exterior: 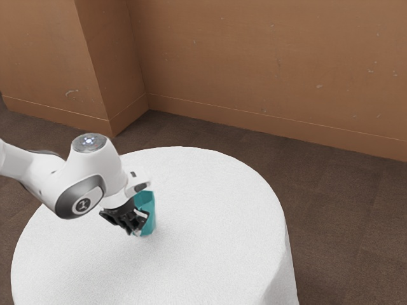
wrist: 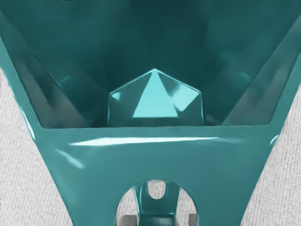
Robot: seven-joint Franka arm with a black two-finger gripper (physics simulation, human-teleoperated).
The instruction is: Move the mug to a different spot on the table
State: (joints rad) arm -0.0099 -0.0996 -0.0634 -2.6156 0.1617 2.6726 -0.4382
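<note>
On the white table [exterior: 222, 190], toward the exterior view's left, the mug [exterior: 148, 215] is met at its handle [wrist: 155, 209] side by the gripper [exterior: 132, 223], presumably for lifting, though whether it is clamped cannot be told.

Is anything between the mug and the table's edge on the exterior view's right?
Nothing. In the exterior view, the stretch from the mug to that edge of the table is bare white tabletop.

White rounded arm [exterior: 95, 170], grey joint cap [exterior: 79, 202] with round logo, black tool [exterior: 135, 225]
</note>
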